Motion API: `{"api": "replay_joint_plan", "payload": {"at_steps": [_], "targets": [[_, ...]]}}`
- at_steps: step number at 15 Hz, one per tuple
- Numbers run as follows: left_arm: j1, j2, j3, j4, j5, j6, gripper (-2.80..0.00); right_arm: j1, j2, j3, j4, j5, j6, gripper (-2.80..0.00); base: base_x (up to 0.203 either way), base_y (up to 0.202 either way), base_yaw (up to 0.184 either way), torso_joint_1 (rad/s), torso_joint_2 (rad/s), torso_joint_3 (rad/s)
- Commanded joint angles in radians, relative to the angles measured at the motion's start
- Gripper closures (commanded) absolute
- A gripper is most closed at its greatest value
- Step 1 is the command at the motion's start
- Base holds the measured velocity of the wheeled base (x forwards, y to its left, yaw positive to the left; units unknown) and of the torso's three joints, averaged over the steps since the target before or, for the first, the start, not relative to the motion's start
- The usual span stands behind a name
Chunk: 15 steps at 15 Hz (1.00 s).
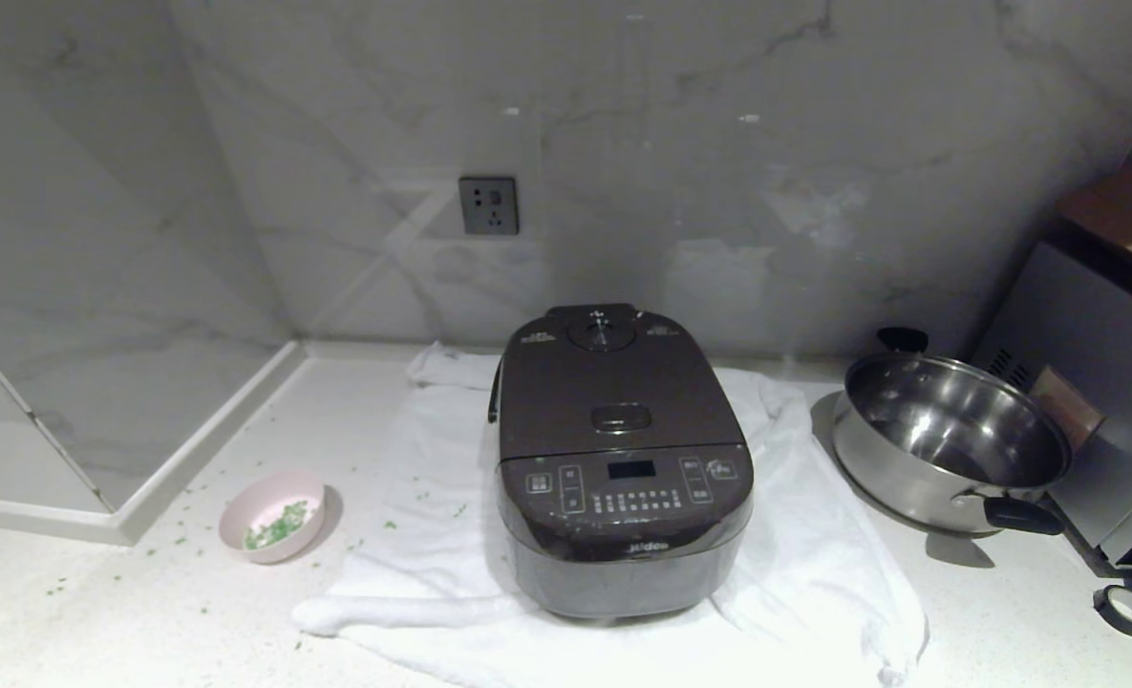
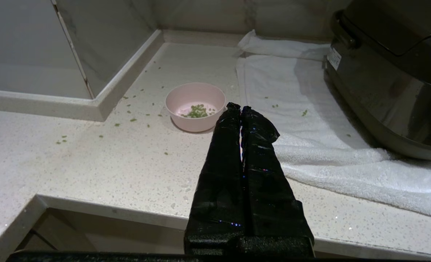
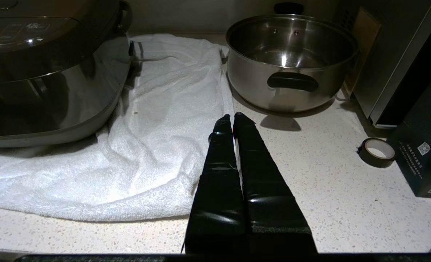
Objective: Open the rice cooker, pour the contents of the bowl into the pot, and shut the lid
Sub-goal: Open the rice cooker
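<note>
A: Pale speckled counter (image 1: 97,612), grey marble wall behind with a socket (image 1: 488,204) in it. What stands on it?

B: A white towel (image 1: 814,592) spread in the middle, and the rice cooker (image 1: 623,478) sits on that, button panel facing front. The lid (image 1: 613,382) is down flat — the pot inside is hidden.

A: And the bowl?

B: The pink bowl (image 1: 271,516) is on the bare counter to the cooker's left, just off the towel's edge, upright. The green bits (image 1: 279,524) lie in its bottom; more green crumbs are scattered on the counter and towel around it.

A: Anything to the right?

B: A steel pan (image 1: 948,444) with black handles, beside a grey appliance (image 1: 1091,401), and a roll of tape (image 3: 377,152) near the counter's front.

A: The grippers?

B: Neither shows from the head. The left gripper (image 2: 241,108) hangs at the counter's front edge, pointing toward the bowl, fingers pressed together, empty. The right gripper (image 3: 231,117) — same, closed on nothing, aimed between towel and pan.
</note>
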<state>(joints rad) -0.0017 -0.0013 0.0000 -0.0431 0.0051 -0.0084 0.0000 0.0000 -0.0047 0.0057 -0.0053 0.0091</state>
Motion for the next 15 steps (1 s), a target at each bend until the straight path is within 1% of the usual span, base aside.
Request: {"api": "replay_joint_plan", "payload": {"at_steps": [1, 4, 5, 6, 9, 11, 12, 13, 15], "targets": [[-0.001, 0.000, 0.015, -0.001, 0.001, -0.008, 0.00, 0.000, 0.000, 0.000, 0.000, -0.001, 0.000, 0.00, 0.000, 0.000, 0.000, 0.000, 0.00, 0.000], [0.003, 0.005, 0.004, 0.025, -0.003, 0.006, 0.00, 0.000, 0.000, 0.000, 0.001, -0.001, 0.000, 0.00, 0.000, 0.000, 0.000, 0.000, 0.00, 0.000], [0.005, 0.013, -0.004, 0.052, -0.003, 0.028, 0.00, 0.000, 0.000, 0.000, 0.001, 0.000, 0.000, 0.00, 0.000, 0.000, 0.000, 0.000, 0.00, 0.000], [0.005, 0.005, -0.013, 0.081, -0.010, 0.079, 0.00, 0.000, 0.000, 0.000, 0.002, 0.001, 0.000, 0.00, 0.000, 0.000, 0.000, 0.000, 0.00, 0.000], [0.005, 0.016, -0.049, 0.090, -0.020, 0.085, 0.00, 0.000, 0.000, 0.000, 0.002, -0.001, 0.000, 0.00, 0.000, 0.000, 0.000, 0.000, 0.00, 0.000], [0.004, 0.099, -0.114, 0.088, -0.047, 0.084, 0.00, 0.000, 0.000, 0.000, 0.002, -0.001, 0.000, 0.00, 0.000, 0.000, 0.000, 0.000, 0.00, 0.000], [0.004, 0.161, -0.151, 0.076, -0.076, 0.079, 0.00, 0.000, 0.000, 0.000, 0.002, -0.001, 0.000, 0.00, 0.000, 0.000, 0.000, 0.000, 0.00, 0.000], [0.004, 0.230, -0.181, 0.047, -0.108, 0.074, 0.00, 0.001, 0.000, 0.000, 0.002, -0.001, 0.000, 0.00, 0.000, 0.000, 0.000, 0.000, 0.00, 0.000], [0.006, 0.388, -0.236, -0.045, -0.155, 0.068, 0.00, 0.000, 0.000, 0.000, 0.002, 0.001, 0.000, 0.00, 0.000, 0.000, 0.000, 0.000, 0.00, 0.000]]}}
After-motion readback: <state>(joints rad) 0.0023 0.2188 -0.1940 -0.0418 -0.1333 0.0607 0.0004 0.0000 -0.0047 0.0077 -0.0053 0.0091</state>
